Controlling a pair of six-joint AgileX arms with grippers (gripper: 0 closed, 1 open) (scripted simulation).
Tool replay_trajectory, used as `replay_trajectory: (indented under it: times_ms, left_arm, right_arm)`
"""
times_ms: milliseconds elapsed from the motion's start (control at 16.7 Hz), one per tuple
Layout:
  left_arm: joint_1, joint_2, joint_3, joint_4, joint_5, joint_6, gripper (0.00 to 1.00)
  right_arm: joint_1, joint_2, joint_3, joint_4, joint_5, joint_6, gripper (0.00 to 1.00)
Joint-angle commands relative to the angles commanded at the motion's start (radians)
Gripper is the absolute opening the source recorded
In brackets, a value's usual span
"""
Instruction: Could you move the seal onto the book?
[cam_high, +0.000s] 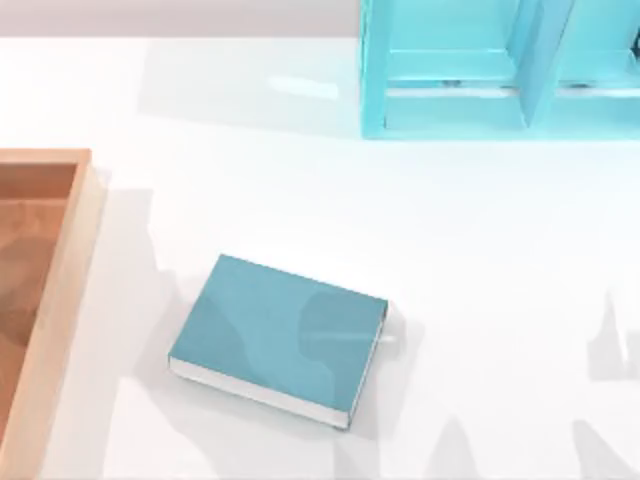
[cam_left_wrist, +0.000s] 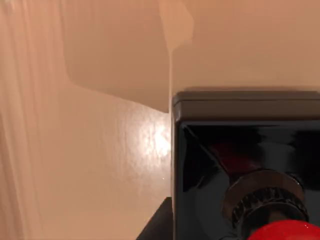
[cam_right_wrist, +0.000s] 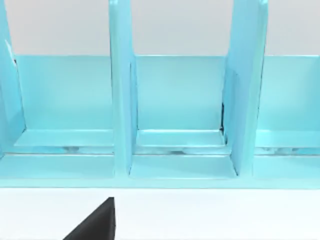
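1. Left gripper (cam_left_wrist: 156, 227) hangs close over the seal (cam_left_wrist: 245, 160). A dark edge of it sits beside the black base, and whether it is apart or together cannot be told.
2. Seal location: upright on a wood-toned surface, red knob up. By its colour, this is judged to be the floor of the wooden tray (cam_high: 62, 300) at the left side.
3. Book (cam_high: 275, 335) lies flat near the middle of the tabletop (cam_high: 480, 260), cover up and bare, so it offers a level landing face to the right of the tray.
4. Right gripper (cam_right_wrist: 97, 225) is idle, facing the light cyan shelf unit (cam_high: 450, 90) at the far right; its state cannot be told.
5. Surface is plain, white and glossy, with soft shadows near the book.
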Motion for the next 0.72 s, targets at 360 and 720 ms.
replay_trajectory:
  times_ms: [360, 720]
  left_arm:
    - [0.0, 0.0, 0.0, 0.0, 0.0, 0.0, 0.02]
    - [0.0, 0.0, 0.0, 0.0, 0.0, 0.0, 0.0]
  right_arm:
    - [0.0, 0.0, 0.0, 0.0, 0.0, 0.0, 1.0]
    - [0.0, 0.0, 0.0, 0.0, 0.0, 0.0, 1.0]
